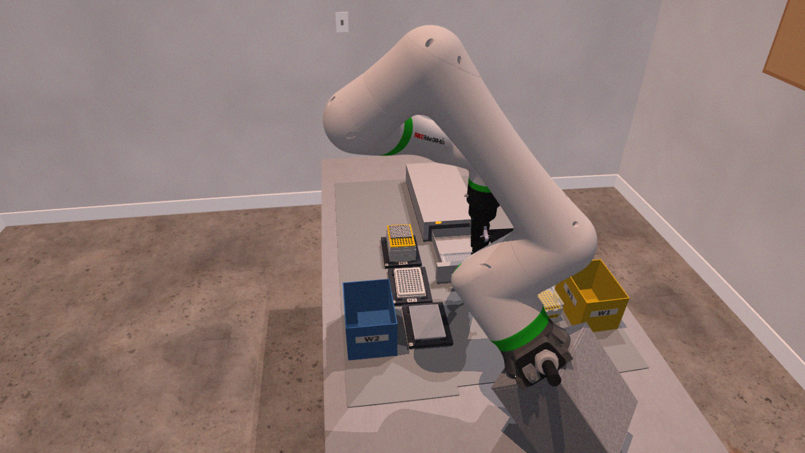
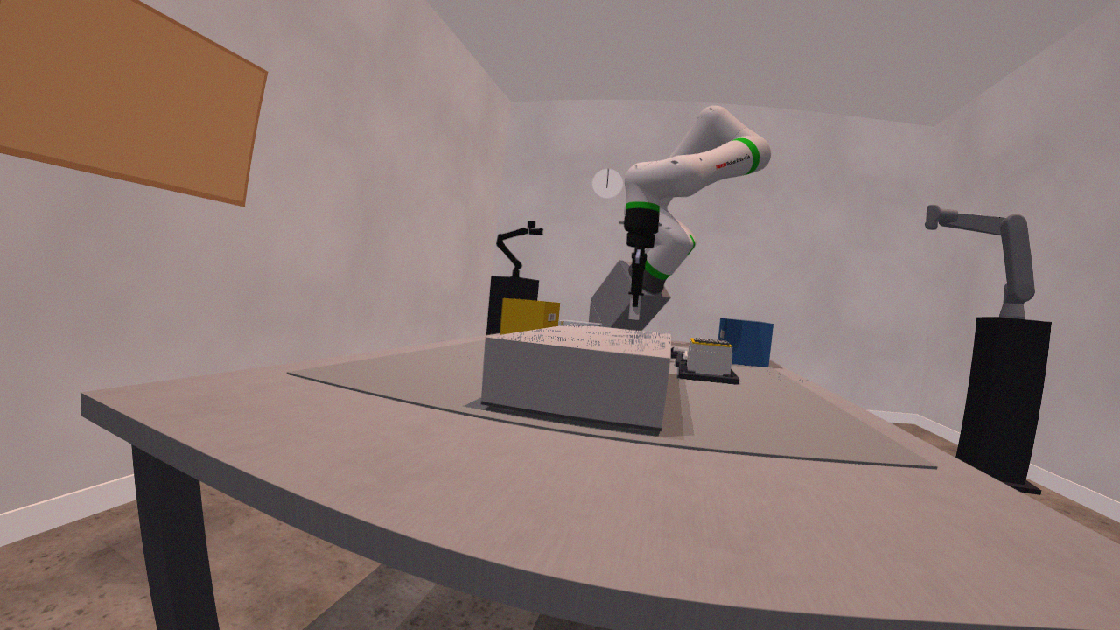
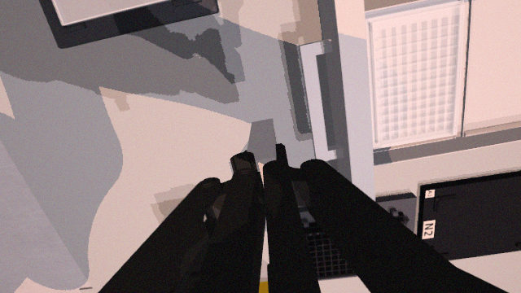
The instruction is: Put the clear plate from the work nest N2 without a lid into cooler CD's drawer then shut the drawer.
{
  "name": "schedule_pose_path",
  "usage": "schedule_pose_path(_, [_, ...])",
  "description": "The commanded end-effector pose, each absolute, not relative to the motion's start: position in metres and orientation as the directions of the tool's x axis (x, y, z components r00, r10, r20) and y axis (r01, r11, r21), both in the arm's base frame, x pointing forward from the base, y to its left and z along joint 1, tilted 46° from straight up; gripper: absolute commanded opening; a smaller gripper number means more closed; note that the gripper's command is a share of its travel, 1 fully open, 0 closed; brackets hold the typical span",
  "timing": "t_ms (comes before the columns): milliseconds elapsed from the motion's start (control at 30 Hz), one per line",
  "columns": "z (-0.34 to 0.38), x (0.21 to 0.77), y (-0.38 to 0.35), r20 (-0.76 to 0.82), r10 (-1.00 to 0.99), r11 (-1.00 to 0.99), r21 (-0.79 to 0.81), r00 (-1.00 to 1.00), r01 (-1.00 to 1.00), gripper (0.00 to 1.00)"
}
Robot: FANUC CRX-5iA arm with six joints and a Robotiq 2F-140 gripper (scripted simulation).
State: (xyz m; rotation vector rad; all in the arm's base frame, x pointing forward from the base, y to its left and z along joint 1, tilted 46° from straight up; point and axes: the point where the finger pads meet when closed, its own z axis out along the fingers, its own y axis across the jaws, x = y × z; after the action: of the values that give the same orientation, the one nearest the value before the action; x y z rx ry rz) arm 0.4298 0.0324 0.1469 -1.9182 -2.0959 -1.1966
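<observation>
The fingers are pressed together, gripping nothing, hanging above the counter (image 3: 171, 163) beside the open drawer's bar handle (image 3: 326, 102). The clear plate (image 3: 415, 77) lies flat inside the drawer (image 1: 444, 269).

Top view looks down from high behind the arm's base; exterior sits low at the desk (image 2: 485, 501) far end, facing back; wrist looks straight down, close. All share the cooler (image 1: 433, 194).
</observation>
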Motion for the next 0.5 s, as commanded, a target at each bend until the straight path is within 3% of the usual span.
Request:
schedule_pose_path(0, [0.145,0.431,0.034,0.522,0.823,-0.075,0.491,-0.224,0.868,0.00])
schedule_pose_path(467, [0.134,0.438,0.043,0.522,0.823,-0.075,0.491,-0.224,0.868,0.00])
